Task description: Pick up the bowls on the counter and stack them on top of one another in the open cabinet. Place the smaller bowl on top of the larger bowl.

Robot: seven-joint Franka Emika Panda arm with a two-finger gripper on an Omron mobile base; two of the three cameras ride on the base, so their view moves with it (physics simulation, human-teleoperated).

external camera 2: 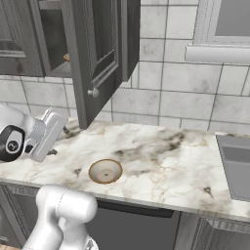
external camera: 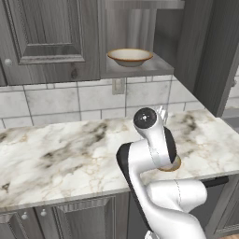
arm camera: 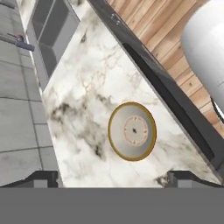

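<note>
Larger bowl (external camera: 130, 57) already on open cabinet shelf (external camera: 154, 69). Smaller bowl (arm camera: 131, 131) on counter (arm camera: 83, 109) near front edge, apparently below spread, empty pincer (arm camera: 113, 178); descent straight down onto rim.

Counter (external camera 2: 161, 161): I log a long white marble slab with grey and brownish veining, running along the tiled wall. One item lies directly on it, the smaller bowl (external camera 2: 105, 171), upright, cream inside with a brown rim, near the front edge; from the hand camera I see it ahead of the hand (arm camera: 112, 177), right of the middle between the fingertips.

Shelf (external camera: 158, 69) of the open cabinet (external camera: 140, 28): flat and grey, above and beyond the hand. I log one item on it, the larger bowl (external camera: 130, 56), upright.
</note>
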